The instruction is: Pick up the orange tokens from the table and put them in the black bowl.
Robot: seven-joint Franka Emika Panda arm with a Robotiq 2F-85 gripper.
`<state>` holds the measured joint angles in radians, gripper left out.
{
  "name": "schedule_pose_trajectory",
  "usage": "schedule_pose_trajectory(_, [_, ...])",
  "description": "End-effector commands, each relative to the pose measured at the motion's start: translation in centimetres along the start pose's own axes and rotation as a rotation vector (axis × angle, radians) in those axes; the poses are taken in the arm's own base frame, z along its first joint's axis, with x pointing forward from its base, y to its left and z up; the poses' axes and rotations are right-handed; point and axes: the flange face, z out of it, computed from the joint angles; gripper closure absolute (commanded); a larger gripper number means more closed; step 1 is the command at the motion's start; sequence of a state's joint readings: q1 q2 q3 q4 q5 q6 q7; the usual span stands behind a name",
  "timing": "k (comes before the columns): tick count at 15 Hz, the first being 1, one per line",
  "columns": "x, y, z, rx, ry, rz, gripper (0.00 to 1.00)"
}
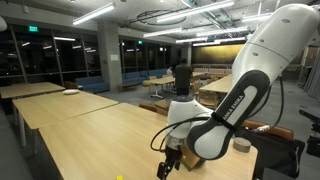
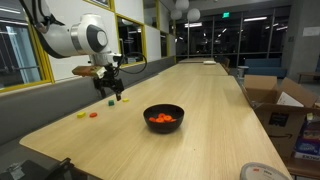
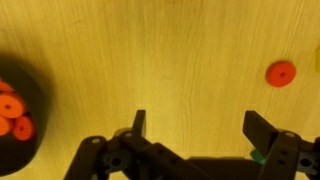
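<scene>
Table (image 2: 205, 95) of pale wood is spread beneath everything, and the white arm (image 1: 250, 75) is bent down over it. The black bowl (image 2: 164, 116) is set near the gripper (image 3: 197, 125), just outside one finger in the wrist view, and orange tokens (image 3: 10, 105) are gathered in it. The jaws are held wide apart over bare wood. A loose orange token (image 3: 281, 73) is seen lying ahead of the opposite finger, untouched.
</scene>
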<state>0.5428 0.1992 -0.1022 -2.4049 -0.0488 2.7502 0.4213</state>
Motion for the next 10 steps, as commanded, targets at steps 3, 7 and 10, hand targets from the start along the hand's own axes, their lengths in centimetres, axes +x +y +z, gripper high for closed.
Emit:
schedule_pose_trajectory(3, [1.8,-5.1,3.5,0.046,-0.143,-0.169,0.0])
schedule_pose_trajectory(7, [2.6,-7.3,6.5,0.042,-0.218,-0.246,0.0])
schedule_pose_trajectory(10, [2.7,-8.7,8.5,0.045,-0.251,-0.289,0.0])
